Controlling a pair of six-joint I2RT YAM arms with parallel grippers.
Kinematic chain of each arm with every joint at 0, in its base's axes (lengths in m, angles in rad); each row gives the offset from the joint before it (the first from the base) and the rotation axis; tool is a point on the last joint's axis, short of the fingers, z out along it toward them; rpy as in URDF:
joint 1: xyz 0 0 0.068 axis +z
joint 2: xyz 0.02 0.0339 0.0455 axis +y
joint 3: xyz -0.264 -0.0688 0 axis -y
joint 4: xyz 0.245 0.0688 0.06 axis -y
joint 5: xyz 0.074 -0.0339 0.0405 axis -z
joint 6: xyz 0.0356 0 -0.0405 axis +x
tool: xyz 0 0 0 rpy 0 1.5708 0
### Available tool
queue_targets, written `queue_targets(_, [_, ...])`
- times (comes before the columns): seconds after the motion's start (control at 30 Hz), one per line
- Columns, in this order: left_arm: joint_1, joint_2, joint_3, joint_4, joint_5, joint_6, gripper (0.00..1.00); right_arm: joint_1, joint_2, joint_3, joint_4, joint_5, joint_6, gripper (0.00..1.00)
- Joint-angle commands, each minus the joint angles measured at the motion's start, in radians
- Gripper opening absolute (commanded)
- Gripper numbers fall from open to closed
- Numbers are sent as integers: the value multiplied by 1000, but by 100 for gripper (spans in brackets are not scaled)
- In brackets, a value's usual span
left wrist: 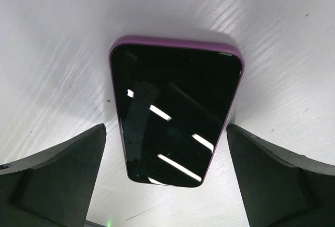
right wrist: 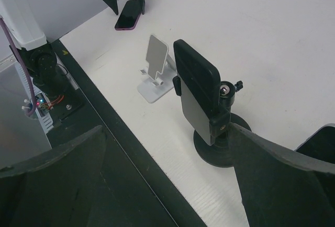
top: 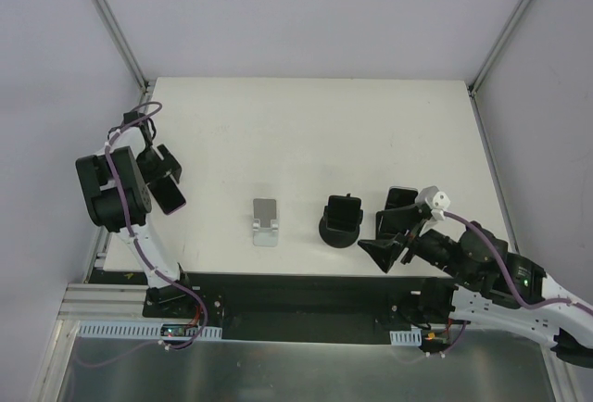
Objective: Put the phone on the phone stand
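Hovering at the table's (top: 306, 124) left side, left gripper (top: 159, 178) spread wide, fingers (left wrist: 57, 180) flanking the phone (left wrist: 175, 114), not touching. Phone flat, screen up, purple case. Rightward: small silver stand (top: 266, 221), then black phone stand (top: 341, 221) on its round base, well apart from phone. Black wedge stand (top: 400, 200) beyond. Right gripper (top: 391, 237) spread wide, holding nothing.

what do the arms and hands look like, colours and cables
The left arm and right arm both have white links and chunky black joints, with a purple cable running along each. The left hand and right hand are black, each with two broad, wedge-shaped matte fingers. A small white block sits at the right wrist.
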Motion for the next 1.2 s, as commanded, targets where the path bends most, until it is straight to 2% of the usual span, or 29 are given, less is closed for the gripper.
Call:
queue_targets(0.0, [-10,54,71,-61,-42,-4,95,-1,15,23,50,2,1,100])
queue_targets(0.13, [-12,111,145,-110,-78,8,91,-1,12,25,51,1,5,100])
queue_targets(0.47, [-9,131,160,-118,-48,19,84,-1,6,25,42,8,3,100])
queue_targets(0.6, [-7,115,139,-103,-22,22,69,-1,-1,22,43,13,6,100])
queue_targets(0.8, [-15,60,84,-66,35,17,72,-1,-4,20,40,11,1,100])
queue_targets(1.0, [-41,14,53,-44,83,16,65,-2,0,22,43,13,-3,100])
queue_targets(1.17, [-82,-1,45,-38,86,-3,64,-2,0,23,43,11,-6,100])
